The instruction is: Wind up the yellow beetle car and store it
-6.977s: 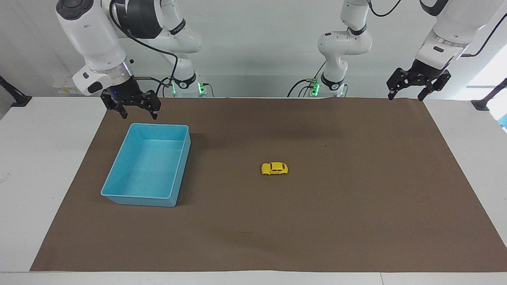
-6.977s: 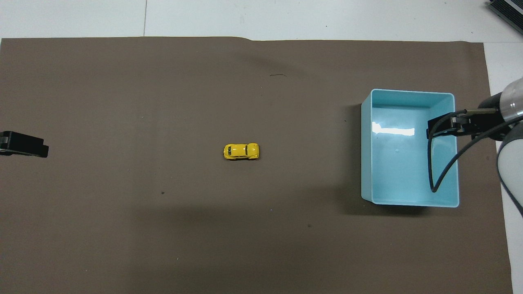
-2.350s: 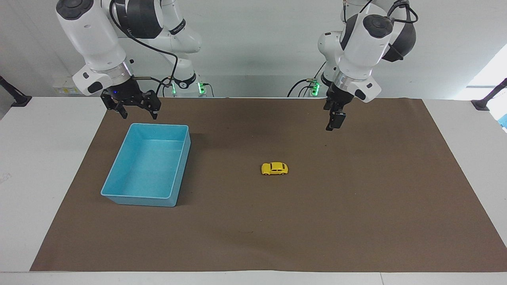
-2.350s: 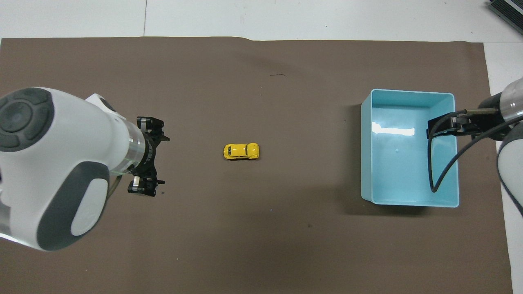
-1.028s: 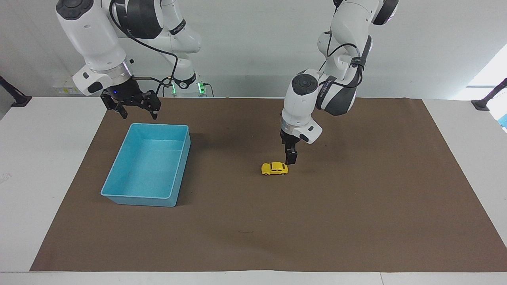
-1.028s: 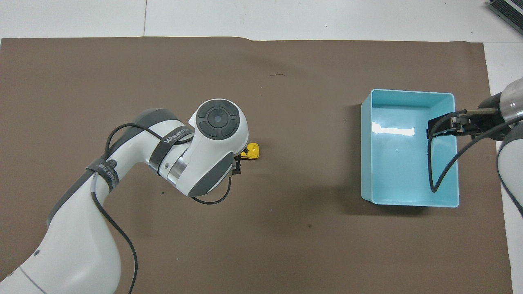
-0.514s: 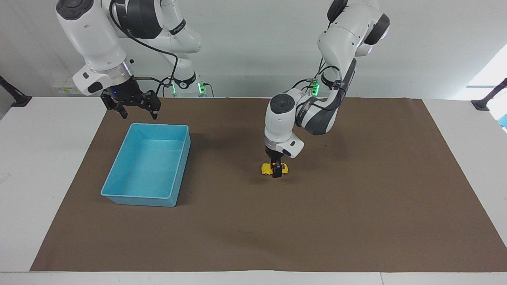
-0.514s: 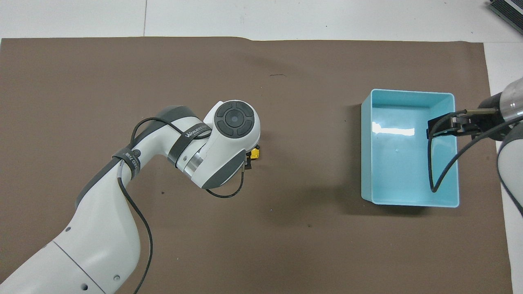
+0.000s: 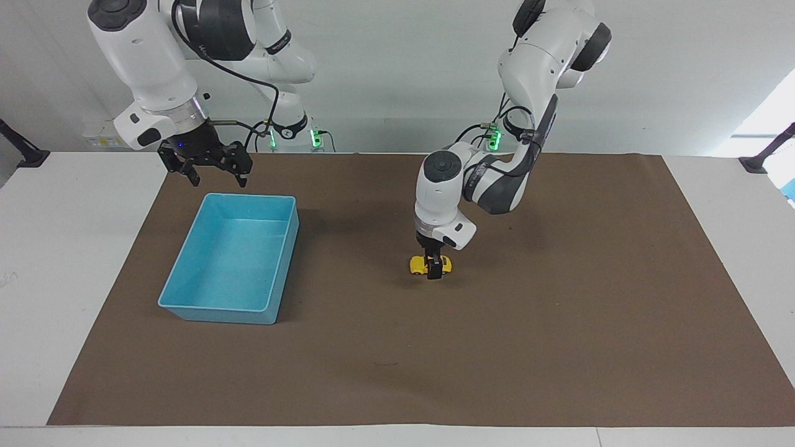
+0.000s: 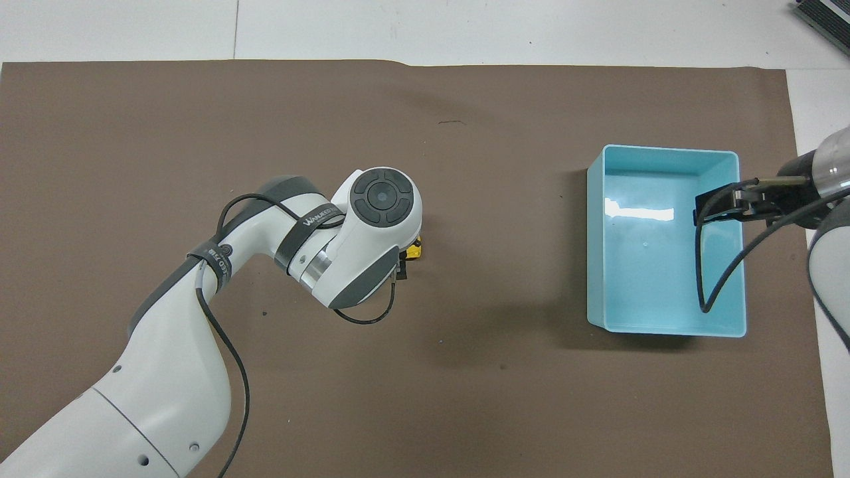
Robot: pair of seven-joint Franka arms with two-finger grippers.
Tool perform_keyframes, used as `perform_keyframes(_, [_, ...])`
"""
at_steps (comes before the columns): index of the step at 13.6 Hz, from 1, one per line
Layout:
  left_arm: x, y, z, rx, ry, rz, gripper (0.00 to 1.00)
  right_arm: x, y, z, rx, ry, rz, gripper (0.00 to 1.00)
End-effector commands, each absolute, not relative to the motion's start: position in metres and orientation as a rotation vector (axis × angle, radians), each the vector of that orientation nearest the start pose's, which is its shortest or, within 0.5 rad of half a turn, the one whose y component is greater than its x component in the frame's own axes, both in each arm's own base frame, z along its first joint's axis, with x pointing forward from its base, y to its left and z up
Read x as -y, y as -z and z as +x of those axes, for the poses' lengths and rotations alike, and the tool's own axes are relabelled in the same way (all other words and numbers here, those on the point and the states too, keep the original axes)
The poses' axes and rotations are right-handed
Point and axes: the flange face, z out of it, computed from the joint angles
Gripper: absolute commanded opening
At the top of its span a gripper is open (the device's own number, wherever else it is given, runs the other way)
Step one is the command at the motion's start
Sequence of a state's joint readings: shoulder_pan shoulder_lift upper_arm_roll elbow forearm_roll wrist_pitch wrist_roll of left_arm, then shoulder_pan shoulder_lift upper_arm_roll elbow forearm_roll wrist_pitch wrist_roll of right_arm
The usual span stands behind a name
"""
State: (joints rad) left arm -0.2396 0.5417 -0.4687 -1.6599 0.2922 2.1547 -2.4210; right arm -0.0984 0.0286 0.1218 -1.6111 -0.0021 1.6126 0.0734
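Left gripper [image 9: 434,267] stands at frame center, fingers straddling the yellow beetle car [image 9: 421,266] on the brown mat [image 9: 559,323]; whether they have closed on it cannot be told. Right gripper [image 9: 213,176] waits spread wide at upper left, above the empty blue bin [image 9: 186,292].

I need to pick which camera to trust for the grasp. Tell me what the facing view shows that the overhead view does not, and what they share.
Only the facing view clearly shows the left end effector down at the yellow beetle car, one finger crossing its body, and the right end effector open over the mat at the blue bin's robot-side edge, waiting. Both views show the bin empty. Both show the car on the brown mat, outside the bin.
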Motion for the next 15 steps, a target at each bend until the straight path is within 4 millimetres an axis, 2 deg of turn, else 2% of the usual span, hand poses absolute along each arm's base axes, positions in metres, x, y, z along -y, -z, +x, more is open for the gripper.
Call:
perform_keyframes(1, [0.397,-0.317,0.546,-2.250,-0.043,2.144,1.00,-0.009,-0.597,0.563,-0.069,-0.027,-3.118,1.00])
perform_keyframes(3, [0.393,-0.313,0.545,-2.258,-0.044,2.149,0.98,-0.009,-0.597,0.563,-0.069,-0.030,-3.118,1.00])
perform_keyframes(5, [0.392,-0.313,0.546,-2.251,-0.044,2.156,0.58,-0.009,-0.597,0.563,-0.069,-0.027,-3.118,1.00])
perform_keyframes(6, [0.391,-0.311,0.546,-2.252,-0.043,2.160,0.42,-0.009,-0.597,0.563,-0.069,-0.027,-3.118,1.00])
perform_keyframes(7, [0.391,-0.311,0.546,-2.244,-0.043,2.163,0.32,-0.010,-0.597,0.563,-0.066,-0.030,-3.118,1.00])
perform_keyframes(10, [0.390,-0.308,0.543,-2.205,-0.043,2.206,0.20,-0.009,-0.597,0.563,-0.069,-0.027,-3.118,1.00])
perform_keyframes(15, [0.378,-0.298,0.540,-2.218,-0.043,2.218,0.20,-0.009,-0.597,0.563,-0.069,-0.030,-3.118,1.00])
